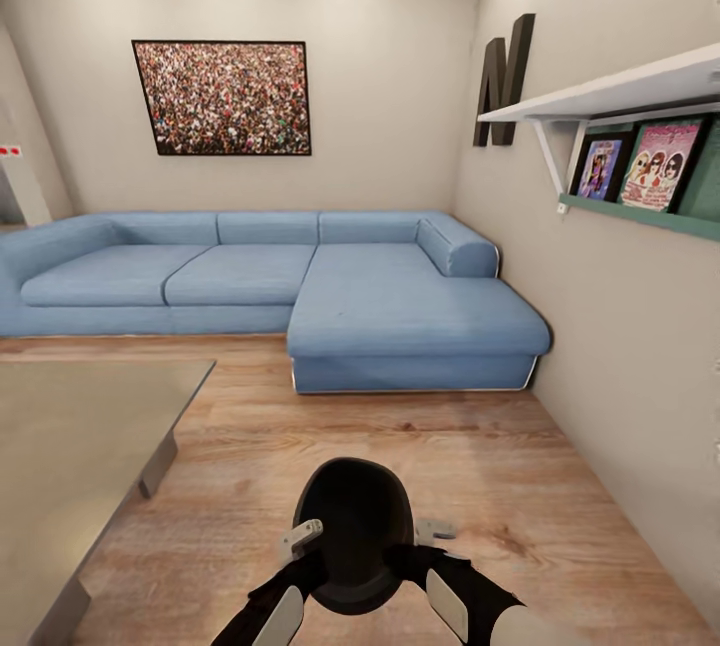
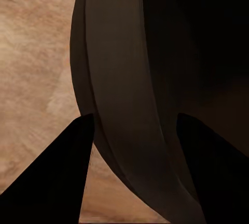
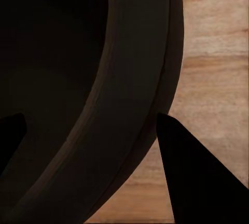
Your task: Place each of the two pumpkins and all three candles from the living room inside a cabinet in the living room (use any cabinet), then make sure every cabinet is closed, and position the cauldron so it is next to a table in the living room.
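Both grippers, left [image 1: 301, 538] and right [image 1: 436, 530], clamp the cauldron's [image 1: 352, 516] rim, one finger inside.

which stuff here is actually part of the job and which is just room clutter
Part of the job:
- cauldron, held between both grippers over the wood floor
- left gripper and right gripper, fingers straddling its rim
- glass-topped table, at the left

Just there:
- blue sofa
- crowd picture
- wall shelf with framed posters
- letter N
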Available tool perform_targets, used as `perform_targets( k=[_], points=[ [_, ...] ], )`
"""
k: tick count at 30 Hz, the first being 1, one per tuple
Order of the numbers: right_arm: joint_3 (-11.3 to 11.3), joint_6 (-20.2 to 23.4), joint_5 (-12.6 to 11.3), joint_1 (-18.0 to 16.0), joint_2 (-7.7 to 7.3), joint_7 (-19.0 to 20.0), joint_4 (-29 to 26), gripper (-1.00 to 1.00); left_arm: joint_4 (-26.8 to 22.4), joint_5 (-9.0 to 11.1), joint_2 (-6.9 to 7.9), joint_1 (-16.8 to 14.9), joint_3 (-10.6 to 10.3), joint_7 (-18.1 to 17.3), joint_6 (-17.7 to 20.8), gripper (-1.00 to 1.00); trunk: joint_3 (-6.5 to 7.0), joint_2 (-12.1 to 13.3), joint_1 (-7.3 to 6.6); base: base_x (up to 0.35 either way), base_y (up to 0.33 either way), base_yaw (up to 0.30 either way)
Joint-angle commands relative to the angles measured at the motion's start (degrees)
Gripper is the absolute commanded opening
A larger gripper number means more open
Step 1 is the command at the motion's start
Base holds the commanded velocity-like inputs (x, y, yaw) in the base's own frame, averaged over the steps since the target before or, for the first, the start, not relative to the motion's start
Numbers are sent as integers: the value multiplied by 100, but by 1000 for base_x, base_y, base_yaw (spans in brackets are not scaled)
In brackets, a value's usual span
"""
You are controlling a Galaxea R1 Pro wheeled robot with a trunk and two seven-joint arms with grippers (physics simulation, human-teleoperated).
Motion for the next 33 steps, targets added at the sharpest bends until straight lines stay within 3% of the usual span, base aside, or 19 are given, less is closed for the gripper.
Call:
perform_targets(
  k=[1,15,33],
  points=[
    [134,25,-101,-5,-1,29,-107,-100,-4,88,6,-2,-45,44,15,-100,14,38,-28,-313,106,0],
    [134,25,-101,-5,-1,29,-107,-100,-4,88,6,-2,-47,42,15,-100,265,600,-335,-313,106,23],
    [134,31,-101,-5,-1,29,-107,-100,-10,88,6,-2,-47,41,15,-100,570,1282,-708,-313,106,252]
  ],
)
